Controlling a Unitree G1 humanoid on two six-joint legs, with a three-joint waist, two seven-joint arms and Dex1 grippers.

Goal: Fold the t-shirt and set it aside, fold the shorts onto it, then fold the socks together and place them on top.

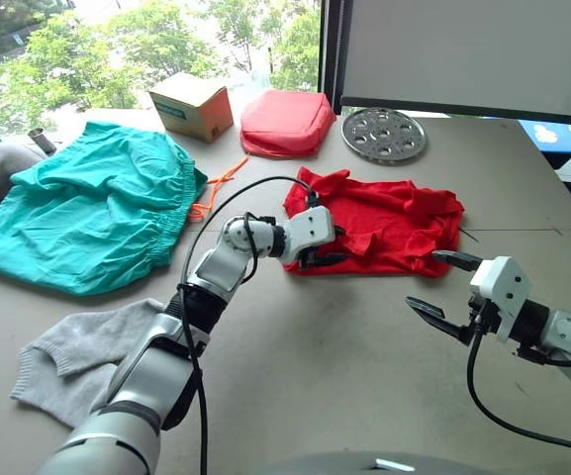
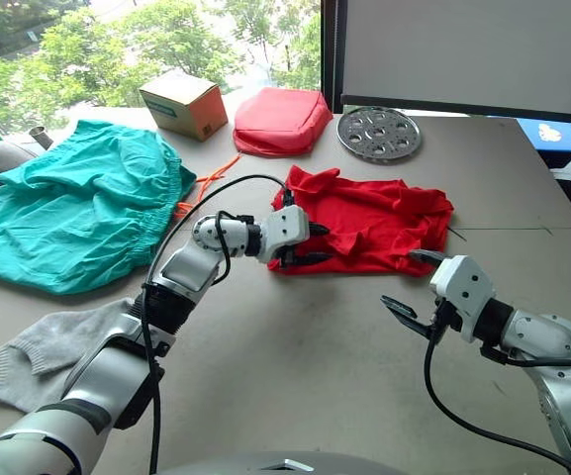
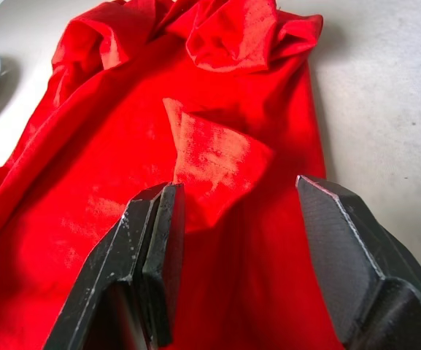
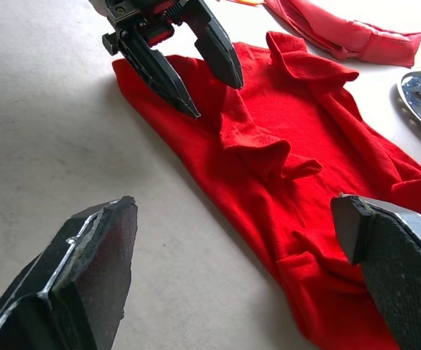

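T-shirt (image 1: 384,223) is lying crumpled, left gripper (image 1: 322,247) gaping over its near edge, right gripper (image 1: 443,285) gaping just beside.

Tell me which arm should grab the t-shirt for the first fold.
Probably left. The left gripper hangs open right over the red t-shirt's near edge. The right gripper, also open, is over bare table.

No words or numbers are showing clearly enough to read; the blue label on the cardboard box (image 1: 193,105) is looking blurry.
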